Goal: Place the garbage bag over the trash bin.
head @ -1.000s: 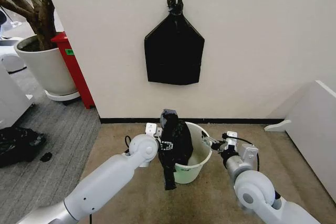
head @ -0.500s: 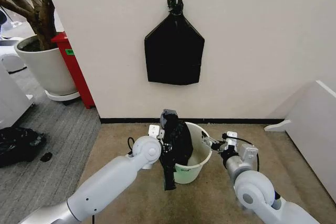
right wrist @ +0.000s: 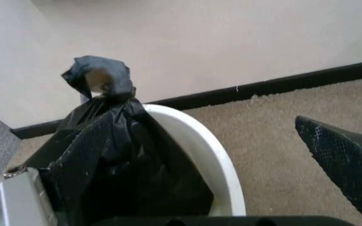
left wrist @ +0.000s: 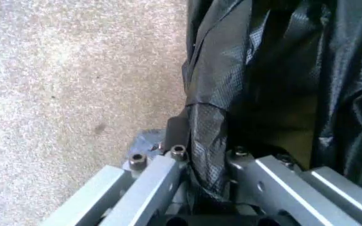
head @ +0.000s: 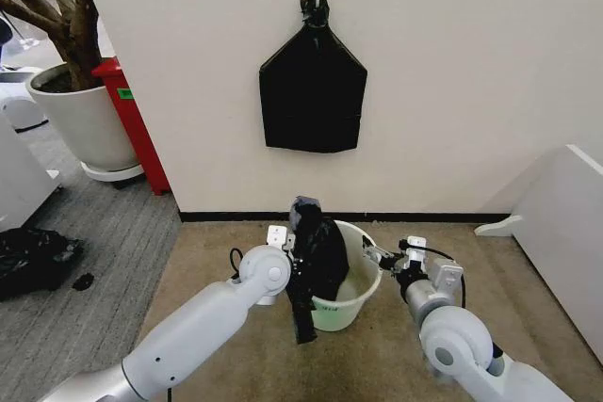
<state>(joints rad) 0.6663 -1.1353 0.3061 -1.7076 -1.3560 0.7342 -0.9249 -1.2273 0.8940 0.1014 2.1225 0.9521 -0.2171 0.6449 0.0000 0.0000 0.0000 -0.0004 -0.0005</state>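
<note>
The trash bin (head: 356,291) is a small cream-white pail on the tan carpet in front of the wall. The black garbage bag (head: 317,261) hangs bunched over its left rim, one end poking up and a tail dangling outside the bin. My left gripper (head: 298,259) is shut on the bag; the left wrist view shows the film (left wrist: 256,84) pinched in the gripper (left wrist: 206,153). My right gripper (head: 375,253) stands open at the bin's right rim. The right wrist view shows the rim (right wrist: 214,153), the bag (right wrist: 124,155) and one black finger pad (right wrist: 343,160).
A flat black bundle (head: 313,91) hangs on the wall above the bin. To the left stand a large white plant pot (head: 83,124) and a red box (head: 134,124). A dark lumpy bag (head: 33,259) lies on the grey floor. White furniture (head: 565,223) is at the right.
My left arm has crept a little to the right with the bag, bringing it closer over the bin's rim. The right arm has stayed put.
</note>
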